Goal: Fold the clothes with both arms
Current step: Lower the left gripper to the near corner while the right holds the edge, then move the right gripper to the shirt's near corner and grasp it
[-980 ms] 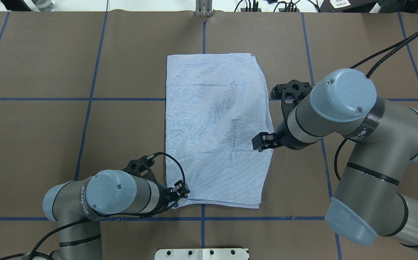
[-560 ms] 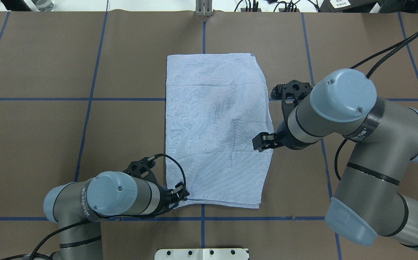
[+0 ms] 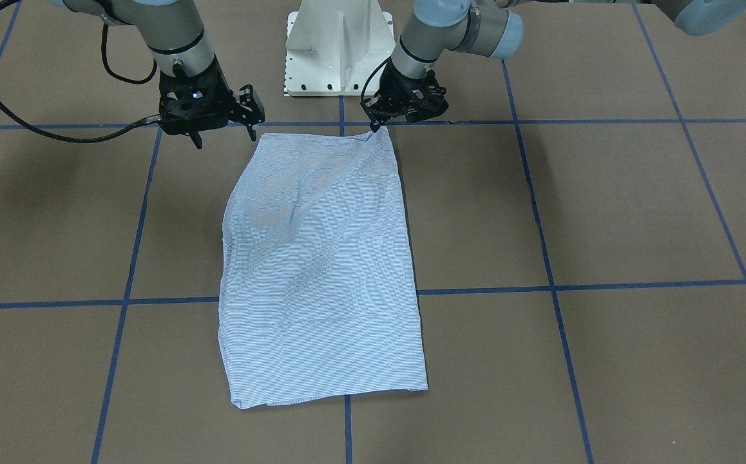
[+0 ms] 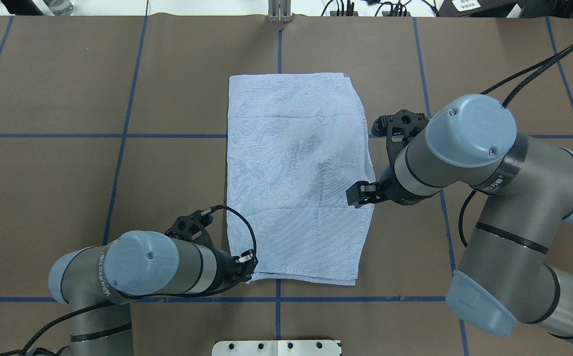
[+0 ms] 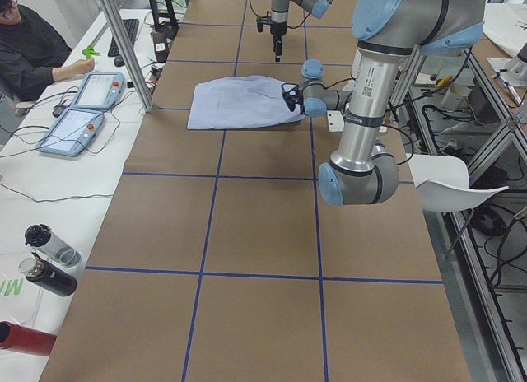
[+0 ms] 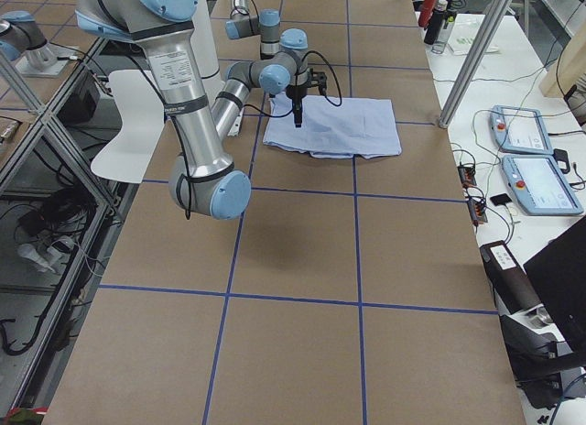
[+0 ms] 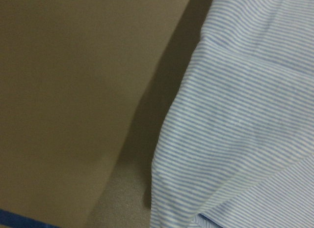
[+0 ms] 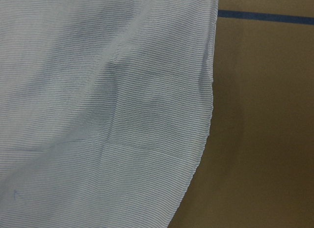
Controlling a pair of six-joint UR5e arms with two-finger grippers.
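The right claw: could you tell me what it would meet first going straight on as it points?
Most likely the shirt, near its edge on that side. The right claw points straight down about at that border, so it could land on bare table instead; depth is unclear.

A brown table point(image 4: 69, 74) crossed by blue tape lines point(image 4: 44, 135) carries one folded striped shirt point(image 4: 294, 173).

One shirt point(image 4: 294, 178), two arms, left arm point(image 4: 187, 269), right arm point(image 4: 415, 165), one table point(image 4: 69, 173).

Table point(image 4: 167, 198) open around shirt point(image 4: 296, 173) (pedestal point(image 3: 337, 51) seemingly near its robot-side edge)
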